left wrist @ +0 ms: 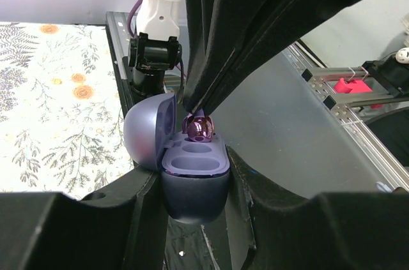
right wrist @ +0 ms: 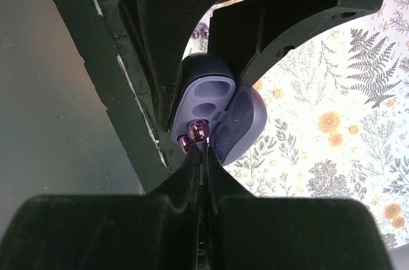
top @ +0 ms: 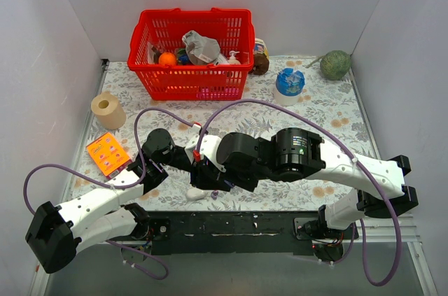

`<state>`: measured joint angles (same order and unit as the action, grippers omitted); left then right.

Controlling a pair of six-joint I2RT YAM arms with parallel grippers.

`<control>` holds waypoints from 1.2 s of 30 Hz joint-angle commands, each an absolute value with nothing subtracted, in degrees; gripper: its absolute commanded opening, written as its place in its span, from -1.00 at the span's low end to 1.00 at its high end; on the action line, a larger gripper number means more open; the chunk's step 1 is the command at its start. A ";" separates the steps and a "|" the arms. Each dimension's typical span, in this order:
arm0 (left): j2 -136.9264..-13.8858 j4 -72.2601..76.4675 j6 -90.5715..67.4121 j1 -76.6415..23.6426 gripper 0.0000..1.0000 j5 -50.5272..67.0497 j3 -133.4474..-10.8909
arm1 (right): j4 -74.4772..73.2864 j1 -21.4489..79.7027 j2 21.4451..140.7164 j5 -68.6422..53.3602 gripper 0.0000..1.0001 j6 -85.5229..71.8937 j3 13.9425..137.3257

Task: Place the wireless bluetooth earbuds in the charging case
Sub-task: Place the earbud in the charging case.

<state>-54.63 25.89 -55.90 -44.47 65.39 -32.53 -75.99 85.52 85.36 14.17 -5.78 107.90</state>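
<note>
Left gripper clamped on the charging case, lid hinged open to one side. Right gripper pinched closed on one purple earbud, positioned at the case's far socket. Floral table beyond.

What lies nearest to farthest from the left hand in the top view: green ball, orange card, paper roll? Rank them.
From the left hand:
1. Orange card, to its left.
2. Paper roll, beyond the card.
3. Green ball, back-right corner.
</note>
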 commanded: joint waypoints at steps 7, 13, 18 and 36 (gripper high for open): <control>-53.79 31.90 -56.78 -44.74 -1.00 62.49 -34.72 | -74.44 85.69 86.31 10.37 -0.97 -5.98 106.52; -53.79 32.61 -57.22 -44.74 -1.00 62.31 -34.45 | -74.09 85.69 87.36 11.60 -0.97 -6.24 107.66; -53.70 33.75 -57.39 -44.74 -1.00 62.23 -33.49 | -74.26 85.69 88.06 13.18 -0.79 -6.68 110.30; -50.72 33.91 -54.40 -44.65 -1.00 54.33 -29.80 | -69.56 85.61 78.33 22.39 -0.10 -13.35 116.91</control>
<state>-53.01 31.11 -55.59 -44.62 59.37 -31.42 -75.75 85.52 85.21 16.64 -9.56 116.05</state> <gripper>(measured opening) 0.325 0.443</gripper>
